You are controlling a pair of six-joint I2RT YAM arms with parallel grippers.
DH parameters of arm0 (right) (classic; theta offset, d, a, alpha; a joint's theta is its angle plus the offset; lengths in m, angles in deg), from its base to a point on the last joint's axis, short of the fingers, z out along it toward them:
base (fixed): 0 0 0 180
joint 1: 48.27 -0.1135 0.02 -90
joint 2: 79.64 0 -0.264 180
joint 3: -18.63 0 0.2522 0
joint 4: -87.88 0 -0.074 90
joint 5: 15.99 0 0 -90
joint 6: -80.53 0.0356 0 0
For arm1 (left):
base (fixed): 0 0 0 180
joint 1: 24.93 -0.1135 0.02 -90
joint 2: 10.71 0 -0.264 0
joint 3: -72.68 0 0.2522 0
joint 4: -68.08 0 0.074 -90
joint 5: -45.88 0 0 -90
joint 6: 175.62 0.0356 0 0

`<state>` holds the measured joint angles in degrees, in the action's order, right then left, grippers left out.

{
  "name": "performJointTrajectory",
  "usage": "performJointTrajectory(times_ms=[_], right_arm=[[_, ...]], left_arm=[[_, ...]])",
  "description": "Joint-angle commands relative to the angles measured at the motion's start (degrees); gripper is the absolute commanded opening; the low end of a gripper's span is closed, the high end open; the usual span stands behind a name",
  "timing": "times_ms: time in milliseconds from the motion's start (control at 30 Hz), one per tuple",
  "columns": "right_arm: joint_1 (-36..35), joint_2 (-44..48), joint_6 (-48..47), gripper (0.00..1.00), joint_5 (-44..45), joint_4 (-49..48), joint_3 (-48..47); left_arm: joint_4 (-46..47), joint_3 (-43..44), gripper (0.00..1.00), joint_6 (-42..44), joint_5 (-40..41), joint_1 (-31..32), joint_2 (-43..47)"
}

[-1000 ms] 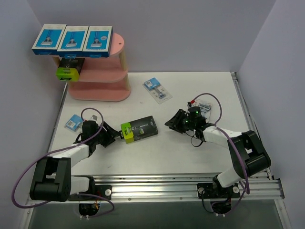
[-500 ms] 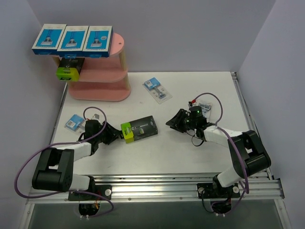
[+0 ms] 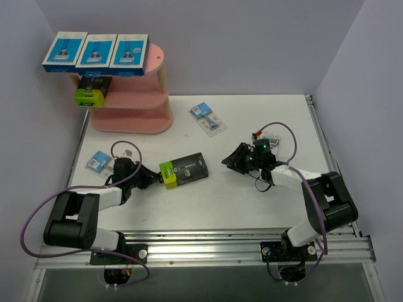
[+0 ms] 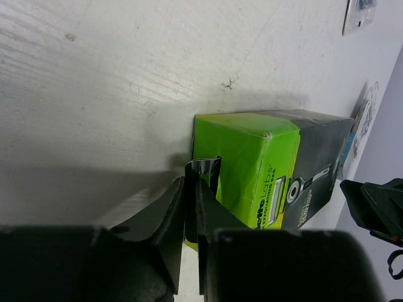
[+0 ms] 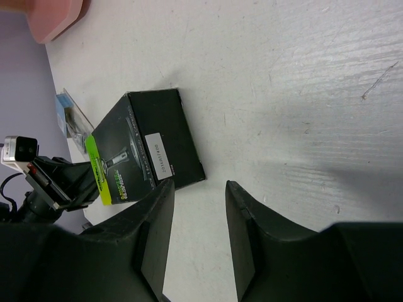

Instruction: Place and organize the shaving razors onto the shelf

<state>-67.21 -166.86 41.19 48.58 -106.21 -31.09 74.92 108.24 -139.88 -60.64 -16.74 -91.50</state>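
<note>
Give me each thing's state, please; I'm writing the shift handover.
Blue-and-white boxes: three side by side on the shelf's top board.
Shelved black box: on the middle board, green end outward.
Loose black box: lying flat on the table, tab at its green end pinched.
Left gripper: shut on that tab.
Right gripper: open, empty.
Blister packs: lying flat on the table.

The left arm [image 3: 94, 199] and right arm [image 3: 286, 178] have white links and bulky black joints. Purple cables [image 3: 277, 124] loop from each. The right gripper [image 5: 198, 189] has matte black, wedge-shaped fingers [image 5: 242, 233].
</note>
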Motion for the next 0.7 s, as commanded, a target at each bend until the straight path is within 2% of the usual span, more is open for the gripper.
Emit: performJointTrajectory(times_ms=[0,233,367,533,667], right_arm=[[0.66,-0.41,-1.26,0.34,-1.38,-0.53,0.02],[1.10,-0.06,-1.35,0.34,-1.55,-0.71,0.72],[1.10,0.21,-1.00,0.34,-1.73,-1.23,1.25],[1.10,1.35,-0.56,0.33,-1.82,-1.32,1.69],[1.10,2.58,-0.38,0.34,-1.81,-1.23,2.04]], left_arm=[[1.81,0.08,0.18,0.03,0.87,0.25,-1.29],[1.64,-0.09,0.08,0.47,-0.10,0.34,-0.51],[-0.38,-0.44,0.02,0.91,-0.01,0.25,2.83],[-7.14,0.34,0.02,1.53,1.30,0.25,11.96],[-15.13,4.28,0.02,4.23,2.10,0.51,20.04]])
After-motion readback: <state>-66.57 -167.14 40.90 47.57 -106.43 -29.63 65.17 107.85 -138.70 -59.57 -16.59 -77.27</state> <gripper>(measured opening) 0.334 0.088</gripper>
